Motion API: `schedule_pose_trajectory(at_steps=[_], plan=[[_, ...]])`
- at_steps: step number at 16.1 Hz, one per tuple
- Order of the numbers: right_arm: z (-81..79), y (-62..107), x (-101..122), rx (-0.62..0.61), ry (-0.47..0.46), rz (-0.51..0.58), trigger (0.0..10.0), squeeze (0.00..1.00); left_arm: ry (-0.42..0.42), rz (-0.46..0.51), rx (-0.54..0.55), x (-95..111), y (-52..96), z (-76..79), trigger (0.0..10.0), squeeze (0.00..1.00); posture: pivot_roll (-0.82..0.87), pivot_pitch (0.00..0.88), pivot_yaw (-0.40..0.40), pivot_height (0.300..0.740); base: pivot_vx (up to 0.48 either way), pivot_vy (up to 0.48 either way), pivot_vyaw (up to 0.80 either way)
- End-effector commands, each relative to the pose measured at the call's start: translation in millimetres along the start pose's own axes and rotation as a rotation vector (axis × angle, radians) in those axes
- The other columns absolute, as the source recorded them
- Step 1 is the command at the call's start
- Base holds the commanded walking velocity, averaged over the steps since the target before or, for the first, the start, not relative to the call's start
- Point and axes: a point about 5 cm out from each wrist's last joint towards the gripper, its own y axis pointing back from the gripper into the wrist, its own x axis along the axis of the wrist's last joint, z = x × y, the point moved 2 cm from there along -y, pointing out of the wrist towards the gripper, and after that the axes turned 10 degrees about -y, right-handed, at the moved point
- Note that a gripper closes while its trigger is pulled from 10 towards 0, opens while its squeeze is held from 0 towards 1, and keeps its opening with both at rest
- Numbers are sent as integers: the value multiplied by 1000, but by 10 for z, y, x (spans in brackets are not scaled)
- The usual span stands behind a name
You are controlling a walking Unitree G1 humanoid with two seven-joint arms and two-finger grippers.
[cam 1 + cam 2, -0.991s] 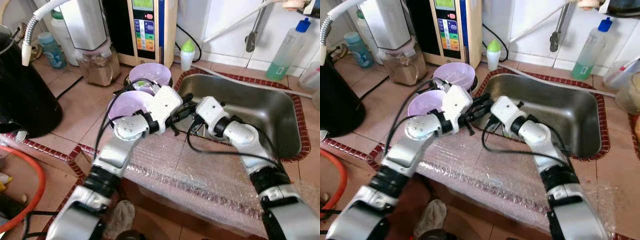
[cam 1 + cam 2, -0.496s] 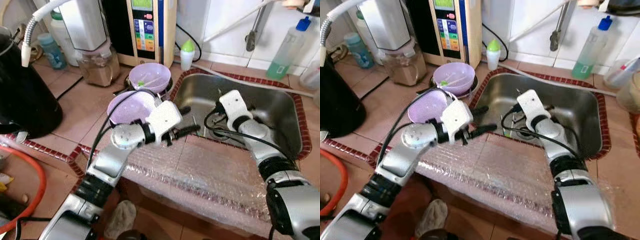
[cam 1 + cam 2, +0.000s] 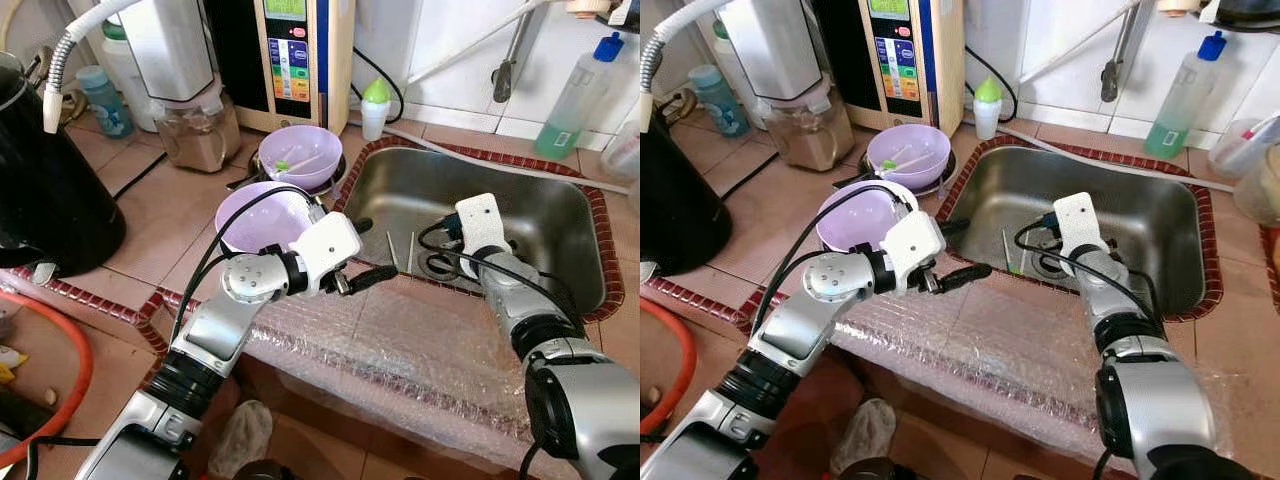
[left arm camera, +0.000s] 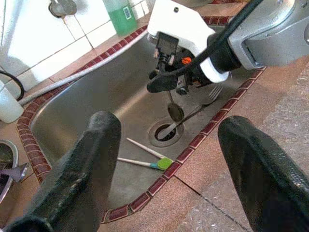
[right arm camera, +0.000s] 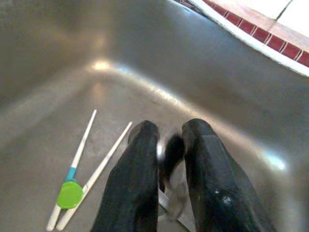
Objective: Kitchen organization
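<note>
Reaching down into the steel sink (image 3: pixel 560 225), the right gripper (image 5: pixel 169 145) has its 2 black fingers (image 5: pixel 133 183) nearly closed on the handle of a metal spoon (image 4: pixel 175 112), which hangs over the drain (image 4: pixel 165 131); a fork (image 4: pixel 205 102) lies beside it on the sink floor. 2 white chopsticks (image 5: pixel 91 166) joined by a green clip (image 5: pixel 70 194) lie on the sink floor just beside the drain, near the sink's front wall, apart from the gripper.

Left gripper (image 3: pixel 365 255) hovers over the sink's front left corner at the edge of the tiled counter (image 3: pixel 160 215), fingers (image 4: pixel 82 183) spread wide, holding nothing.

2 purple bowls sit on the counter left of the sink: near bowl (image 3: pixel 262 215) partly behind the left arm, far bowl (image 3: pixel 300 155) with something pale and green inside, too small to tell. Bubble wrap (image 3: pixel 420 345) covers the counter's front edge. Green-capped bottle (image 3: pixel 374 108) and green soap bottle (image 3: pixel 572 100) stand against the back wall; black kettle (image 3: pixel 45 190) at far left.
</note>
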Motion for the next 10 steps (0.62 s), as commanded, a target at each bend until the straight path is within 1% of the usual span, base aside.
schedule_pose_trajectory(at_steps=[1, 3, 4, 5, 6, 7, 8, 9, 10], plan=[[34, -14, 56, -15, -28, 4, 10000, 1000, -24, -3, -7, 28, 6, -8, 10000, 1000, 34, 11, 76, 740, 0, 0, 0], [44, -13, 73, -16, -39, 16, 10000, 1000, -33, 4, 19, 41, 3, -41, 10000, 1000, 32, 8, 73, 740, 0, 0, 0], [43, -11, 113, -15, -53, 49, 10000, 1000, -44, 14, 74, 67, 4, -116, 10000, 1000, 29, 2, 66, 740, 0, 0, 0], [42, -5, 171, -11, -72, 97, 10000, 1000, -57, 31, 152, 107, 14, -221, 10000, 1000, 29, 2, 66, 740, 0, 0, 0], [38, 3, 204, -8, -88, 128, 10000, 1000, -56, 46, 219, 137, 39, -308, 10000, 1000, 29, 2, 66, 740, 0, 0, 0], [7, 17, 211, 16, -36, 149, 10000, 1000, -64, 54, 269, 153, 71, -369, 10000, 1000, 26, 0, 61, 740, 0, 0, 0], [-39, 42, 196, 50, -2, 172, 10000, 1000, -54, 56, 329, 154, 131, -441, 10000, 1000, 23, 0, 61, 740, 0, 0, 0], [-101, 98, 135, 101, 43, 196, 10000, 1000, -21, 63, 446, 142, 271, -572, 10000, 1000, 21, 0, 61, 740, 0, 0, 0], [-110, 121, 111, 113, 40, 204, 10000, 1000, -15, 55, 487, 118, 332, -614, 10000, 1000, 21, 0, 61, 740, 0, 0, 0]])
